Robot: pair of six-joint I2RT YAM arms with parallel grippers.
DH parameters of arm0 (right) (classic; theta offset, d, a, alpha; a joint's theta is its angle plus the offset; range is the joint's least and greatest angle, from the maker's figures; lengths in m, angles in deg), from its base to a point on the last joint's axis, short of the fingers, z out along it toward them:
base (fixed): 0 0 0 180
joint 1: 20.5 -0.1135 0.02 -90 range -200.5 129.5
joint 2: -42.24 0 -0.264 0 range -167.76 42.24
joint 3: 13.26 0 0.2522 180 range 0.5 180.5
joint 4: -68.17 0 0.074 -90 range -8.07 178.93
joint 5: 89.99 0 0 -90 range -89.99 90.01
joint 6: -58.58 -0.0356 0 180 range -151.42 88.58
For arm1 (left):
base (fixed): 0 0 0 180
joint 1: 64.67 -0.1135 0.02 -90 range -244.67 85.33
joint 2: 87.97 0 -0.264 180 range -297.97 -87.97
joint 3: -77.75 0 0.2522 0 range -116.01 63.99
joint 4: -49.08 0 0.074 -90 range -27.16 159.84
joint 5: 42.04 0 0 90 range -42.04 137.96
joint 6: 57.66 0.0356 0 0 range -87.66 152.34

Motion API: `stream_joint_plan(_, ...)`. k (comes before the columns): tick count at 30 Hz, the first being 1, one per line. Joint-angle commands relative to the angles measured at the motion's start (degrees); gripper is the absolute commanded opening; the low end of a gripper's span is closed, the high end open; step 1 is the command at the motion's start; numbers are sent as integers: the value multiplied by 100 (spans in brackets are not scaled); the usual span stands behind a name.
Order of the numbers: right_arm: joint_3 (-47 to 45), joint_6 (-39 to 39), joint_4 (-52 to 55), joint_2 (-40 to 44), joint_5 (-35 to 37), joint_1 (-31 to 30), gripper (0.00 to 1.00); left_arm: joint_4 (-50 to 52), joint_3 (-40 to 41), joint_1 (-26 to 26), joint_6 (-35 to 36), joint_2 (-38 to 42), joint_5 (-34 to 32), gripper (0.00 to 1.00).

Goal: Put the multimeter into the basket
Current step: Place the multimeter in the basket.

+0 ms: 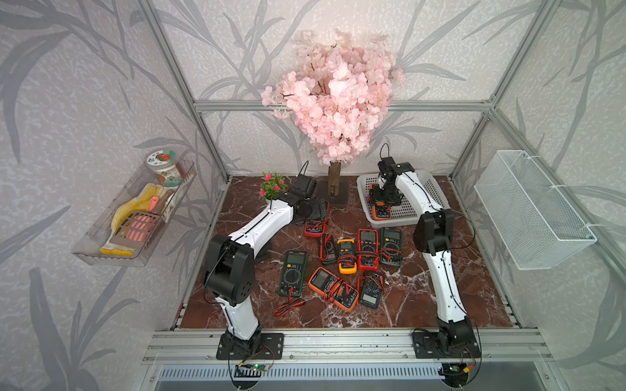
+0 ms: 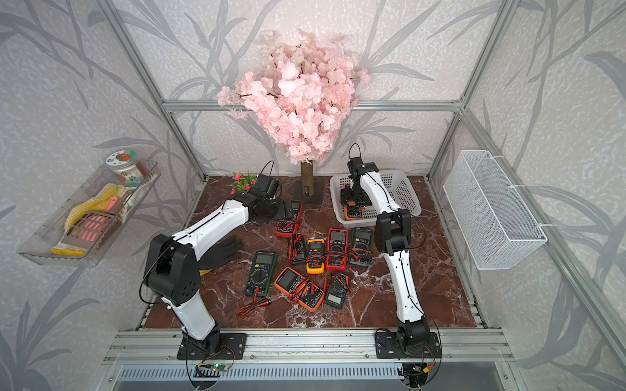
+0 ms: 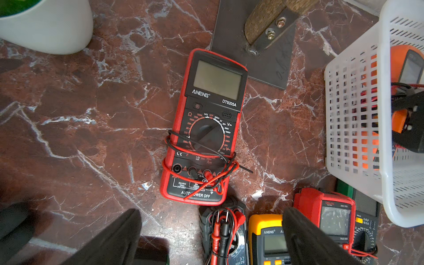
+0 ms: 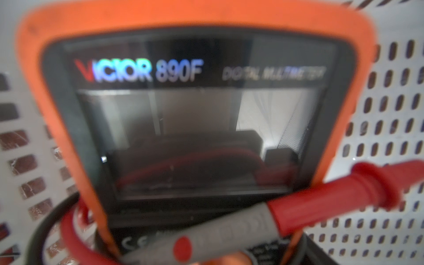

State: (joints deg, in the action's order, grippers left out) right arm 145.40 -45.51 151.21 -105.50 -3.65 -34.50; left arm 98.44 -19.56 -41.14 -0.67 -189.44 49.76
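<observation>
Orange meter (image 1: pixel 381 212) sits in basket (image 1: pixel 396 223), R fingers (image 3: pixel 409 102) astride it; clamped or not, can't tell. L fingers (image 3: pixel 124 234) wide apart over red meter (image 3: pixel 206 128): prob. rigid, slick, so grab across mid-body, avoid leads (image 3: pixel 202 174).

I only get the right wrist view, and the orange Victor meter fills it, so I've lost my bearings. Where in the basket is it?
Observer: In both top views the orange Victor meter lies at the white basket's end nearest the pink blossom tree, under the right claw.
Operator: How many meters are out on the table?
Observer: Eight multimeters lie on the marble tabletop.
Operator: And the left arm?
Observer: The left claw hangs open over the red ANENG meter beside the tree's base plate.
</observation>
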Motion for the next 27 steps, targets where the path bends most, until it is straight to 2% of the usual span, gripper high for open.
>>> stream_joint_plan(1, 322, -136, -2, -64, -128, -32, 88, 106, -72, 20, 50, 43, -12, 100)
stream_joint_plan(6, 342, -284, -68, -55, -291, -32, 100, 103, -75, 20, 68, 40, -11, 100)
stream_joint_plan(16, 338, -527, -63, 226, -94, -7, 100, 122, -48, 14, 141, 70, -14, 100)
stream_joint_plan(22, 323, -699, -102, 740, 445, -6, 100, 116, -21, 14, 242, 127, -88, 100)
stream_joint_plan(27, 146, -1097, -234, 1283, 519, 101, 99, 123, 46, 4, 329, 205, -160, 100)
